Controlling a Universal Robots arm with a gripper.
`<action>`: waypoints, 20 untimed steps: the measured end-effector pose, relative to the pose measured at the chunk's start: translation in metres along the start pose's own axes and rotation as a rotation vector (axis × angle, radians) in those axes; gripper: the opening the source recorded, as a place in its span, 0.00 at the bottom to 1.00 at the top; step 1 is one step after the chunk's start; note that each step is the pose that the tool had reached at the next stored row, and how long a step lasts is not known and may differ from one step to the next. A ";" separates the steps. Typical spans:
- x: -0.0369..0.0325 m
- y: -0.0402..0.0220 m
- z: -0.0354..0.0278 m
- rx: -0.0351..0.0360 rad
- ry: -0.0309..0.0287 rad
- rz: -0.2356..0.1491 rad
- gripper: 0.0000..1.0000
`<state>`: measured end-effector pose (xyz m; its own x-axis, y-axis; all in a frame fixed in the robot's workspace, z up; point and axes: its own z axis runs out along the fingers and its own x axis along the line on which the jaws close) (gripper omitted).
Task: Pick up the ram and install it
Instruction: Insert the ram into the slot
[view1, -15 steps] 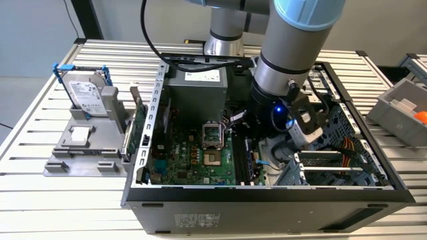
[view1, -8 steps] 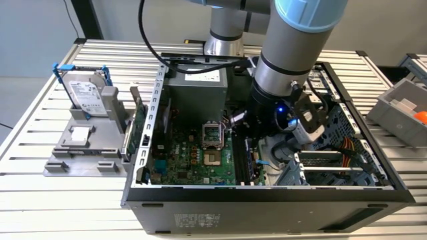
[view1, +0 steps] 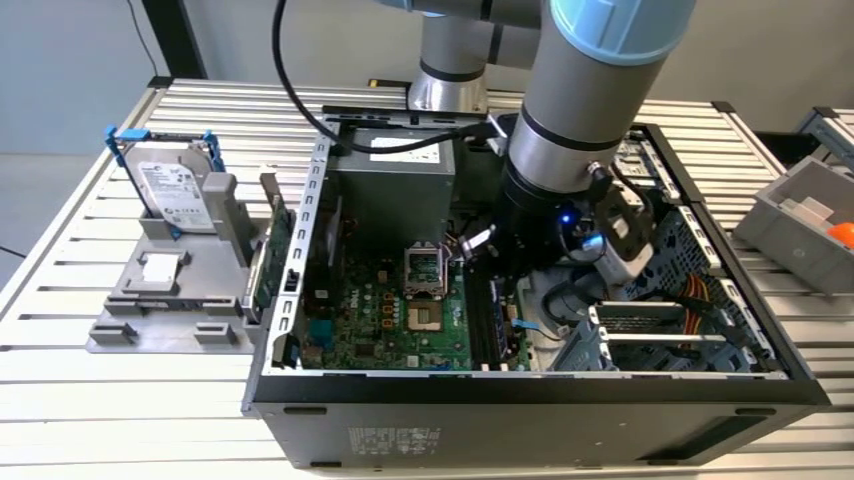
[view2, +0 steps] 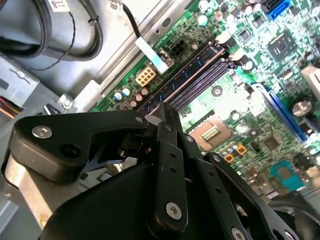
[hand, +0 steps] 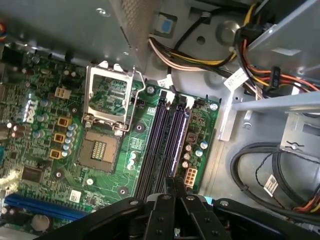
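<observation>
step in hand: the gripper (hand: 172, 192) is low inside the open computer case (view1: 534, 395), right over the black memory slots (hand: 167, 142) of the motherboard (hand: 60, 150); i judge this is the seating of the ram.
gripper state: in both wrist views the two fingers stand very close together, with only a thin gap; i see nothing held between them.
ram: a long thin edge shows beneath the fingertips in the second wrist view (view2: 156, 111), along the slots; i take it for the ram, standing in its slot, but it is partly hidden by the fingers.
relation: the ram, if it is this, stands in one of the long slots, beneath the closed fingers, near the slot end beside the white connector (hand: 190, 176).
how to do well: keep the stick upright and parallel to one slot, press straight down and evenly, so that both ends go in together.
other things: the hard drive (view1: 174, 185) stands in a holder outside the case, well apart.
</observation>
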<state>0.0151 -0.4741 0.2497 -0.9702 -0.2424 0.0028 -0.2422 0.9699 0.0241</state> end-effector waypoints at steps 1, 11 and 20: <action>-0.0001 0.0000 0.0000 0.0000 0.0003 -0.012 0.00; -0.0003 0.0000 0.0001 0.0001 0.0018 -0.075 0.00; -0.0003 0.0001 0.0001 0.0002 0.0031 -0.130 0.00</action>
<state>0.0154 -0.4739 0.2495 -0.9305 -0.3662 0.0027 -0.3660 0.9303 0.0243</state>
